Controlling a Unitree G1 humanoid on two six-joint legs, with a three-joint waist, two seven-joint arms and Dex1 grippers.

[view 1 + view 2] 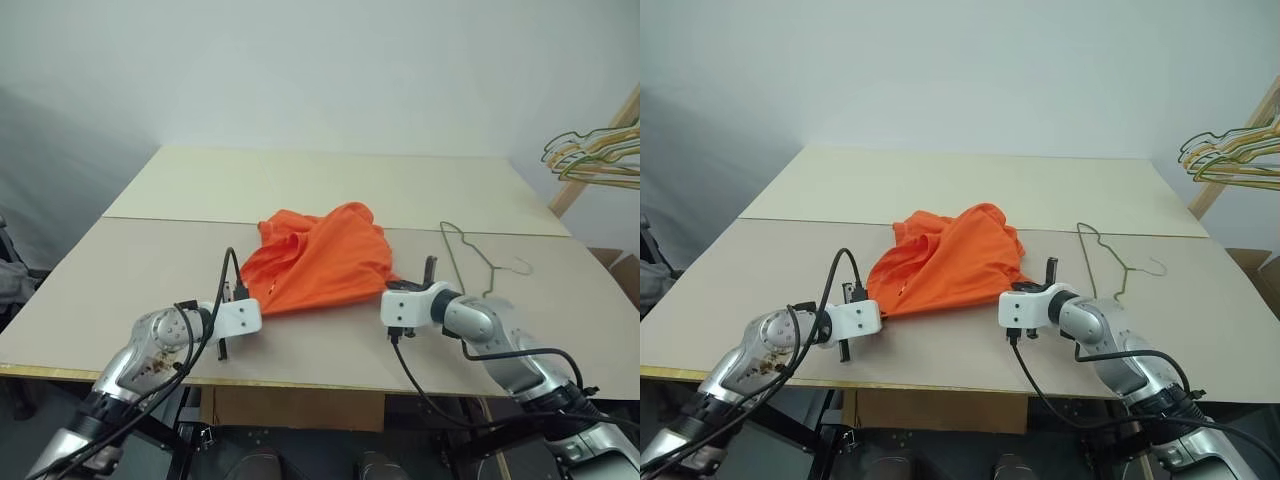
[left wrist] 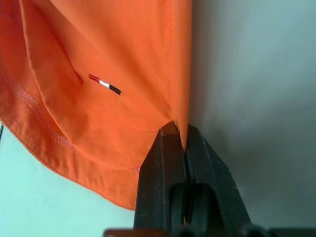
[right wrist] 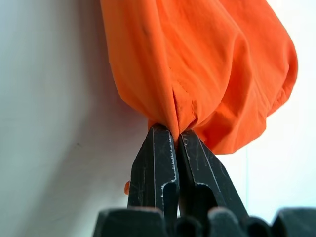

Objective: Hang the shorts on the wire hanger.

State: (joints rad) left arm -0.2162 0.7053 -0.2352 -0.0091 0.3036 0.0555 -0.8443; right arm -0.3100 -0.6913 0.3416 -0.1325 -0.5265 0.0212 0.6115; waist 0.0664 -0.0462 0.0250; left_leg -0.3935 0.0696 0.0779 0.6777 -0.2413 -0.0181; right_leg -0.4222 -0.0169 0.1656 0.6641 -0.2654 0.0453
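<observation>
Two pale tabletop boards edge to edge, plain white wall behind.

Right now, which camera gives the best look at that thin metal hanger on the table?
The right eye view: the wire hanger lies whole on the table, beside the right gripper. The left eye view shows it likewise. Both wrist views show pinched orange shorts.

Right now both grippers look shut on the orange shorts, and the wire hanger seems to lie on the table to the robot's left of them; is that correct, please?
Not quite: the wire hanger lies to the robot's right of the shorts, as the left eye view shows. The rest holds: the left gripper and right gripper are both shut on the fabric, and the hanger rests on the table.
</observation>
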